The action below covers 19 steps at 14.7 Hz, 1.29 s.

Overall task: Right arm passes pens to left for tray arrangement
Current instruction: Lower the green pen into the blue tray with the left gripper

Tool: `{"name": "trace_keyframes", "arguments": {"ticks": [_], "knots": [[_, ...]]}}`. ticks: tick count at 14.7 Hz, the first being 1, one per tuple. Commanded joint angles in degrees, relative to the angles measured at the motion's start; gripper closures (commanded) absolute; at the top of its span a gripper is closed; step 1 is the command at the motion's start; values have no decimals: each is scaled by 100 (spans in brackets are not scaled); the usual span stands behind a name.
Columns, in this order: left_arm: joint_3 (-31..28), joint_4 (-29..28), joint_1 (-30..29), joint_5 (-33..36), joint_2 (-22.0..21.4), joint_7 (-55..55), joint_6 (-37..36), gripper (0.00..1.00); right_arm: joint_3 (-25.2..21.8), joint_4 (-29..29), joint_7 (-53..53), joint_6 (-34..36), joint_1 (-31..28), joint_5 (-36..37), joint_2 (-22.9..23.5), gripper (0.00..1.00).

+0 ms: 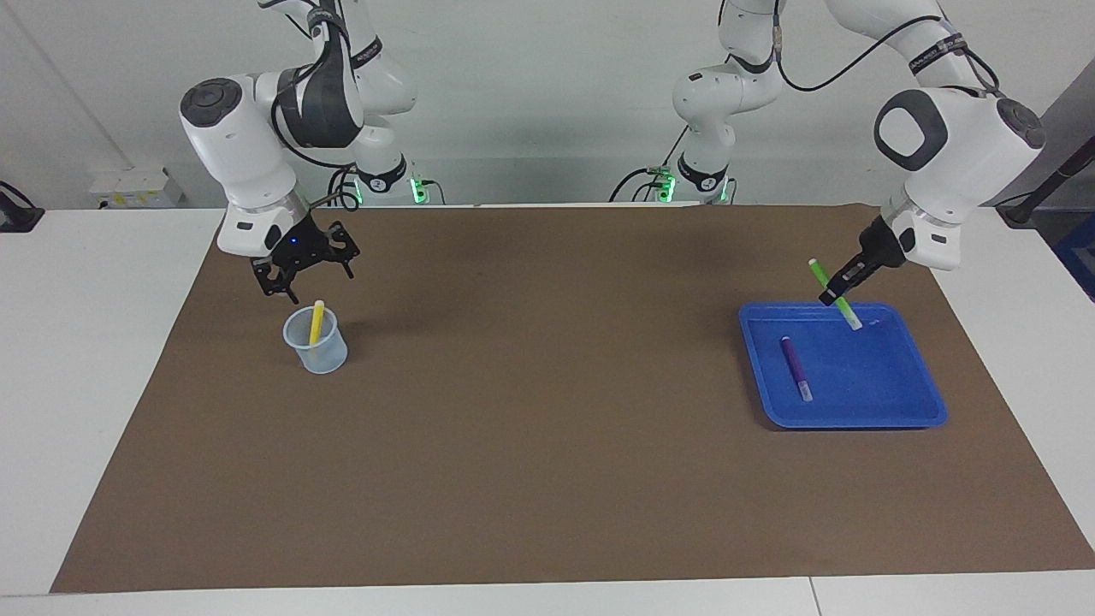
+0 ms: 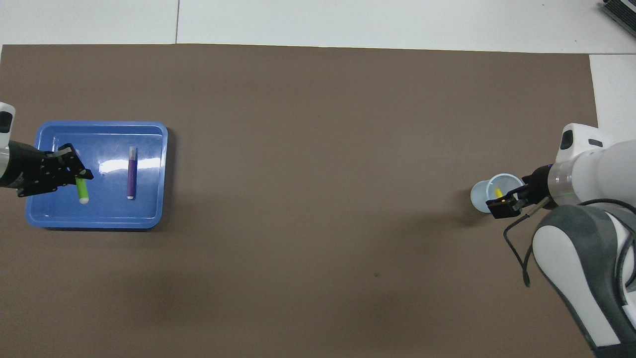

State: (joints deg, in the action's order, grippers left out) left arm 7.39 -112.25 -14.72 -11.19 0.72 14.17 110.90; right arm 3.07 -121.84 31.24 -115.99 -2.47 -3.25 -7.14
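Gripping green pen (image 1: 834, 295) over tray (image 1: 907, 411): left fingers (image 1: 840, 289); right fingers (image 1: 301, 267) wide above cup (image 1: 318, 346); no legible writing.

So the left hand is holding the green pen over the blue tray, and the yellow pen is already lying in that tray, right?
Not quite. The pen lying in the blue tray is the purple pen, as the facing view shows. The yellow pen stands in the cup. The left hand does hold the green pen over the tray.
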Motion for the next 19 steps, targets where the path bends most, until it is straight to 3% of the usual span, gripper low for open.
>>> {"name": "trace_keyframes", "arguments": {"ticks": [1,9,19], "knots": [[70,-69,-84,466,174,-563,327,100,62,-156,-91,-134,-149,131,-103,0],[70,2,-181,1047,903,-1593,1214,100,62,-587,-109,-793,-228,289,239,0],[70,318,-163,1629,1835,-1672,2006,100,62,-640,-144,-644,-210,860,424,9]]}}
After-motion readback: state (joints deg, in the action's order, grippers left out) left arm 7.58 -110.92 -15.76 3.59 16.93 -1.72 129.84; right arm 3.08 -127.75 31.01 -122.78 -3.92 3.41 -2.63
